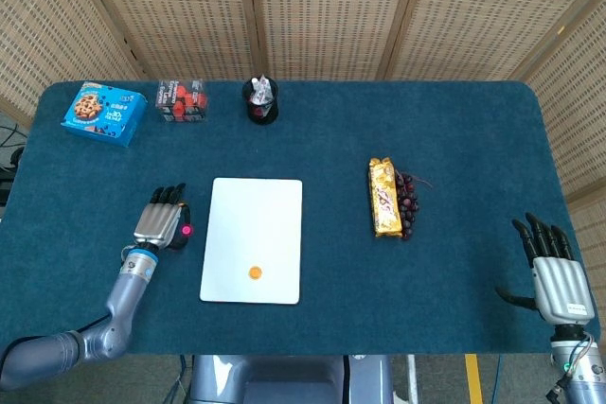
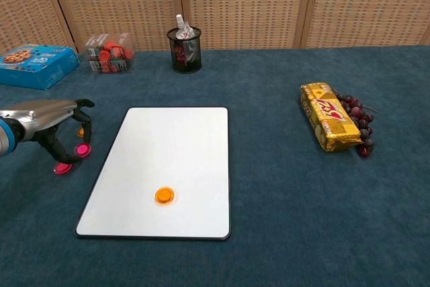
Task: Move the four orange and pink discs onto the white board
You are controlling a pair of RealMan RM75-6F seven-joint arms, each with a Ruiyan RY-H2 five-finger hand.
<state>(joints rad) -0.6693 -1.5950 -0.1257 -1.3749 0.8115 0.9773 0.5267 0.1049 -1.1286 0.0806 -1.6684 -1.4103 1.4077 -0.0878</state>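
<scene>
Your left hand [image 2: 50, 122] pinches a pink disc [image 2: 82, 150] just left of the white board [image 2: 164, 166] — another pink disc [image 2: 62, 167] lies on the table below it. One orange disc [image 2: 164, 195] sits on the board. Your right hand [image 1: 554, 272] rests spread.

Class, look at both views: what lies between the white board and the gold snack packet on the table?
Nothing: only bare blue cloth separates the white rectangular board from the gold foil snack packet. Both the chest view and the head view show that stretch bare.
</scene>
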